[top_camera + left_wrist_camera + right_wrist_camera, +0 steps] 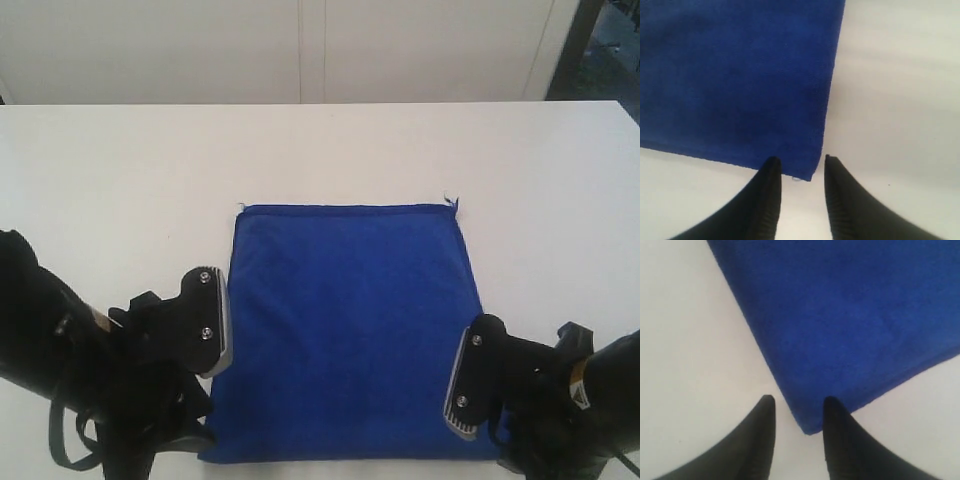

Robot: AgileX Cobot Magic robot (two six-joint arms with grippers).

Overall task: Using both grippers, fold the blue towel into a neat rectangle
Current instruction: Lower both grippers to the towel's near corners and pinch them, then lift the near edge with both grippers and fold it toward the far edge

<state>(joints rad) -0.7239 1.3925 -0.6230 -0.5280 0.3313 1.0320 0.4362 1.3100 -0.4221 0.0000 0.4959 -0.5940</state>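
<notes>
exterior view, near corners of blue towel (350,320) behind left arm (50,340) and right arm (605,400), both cropped

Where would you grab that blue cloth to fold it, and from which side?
I'd pinch the blue towel at the two corners nearest the arms, coming low from that edge. It lies flat, so only corners offer a lip. The left gripper and right gripper each stand open at one.

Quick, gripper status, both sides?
Left gripper: open, holding nothing, at a corner of the deep blue fuzzy rectangular towel.
Right gripper: open, holding nothing, at another corner.
</notes>
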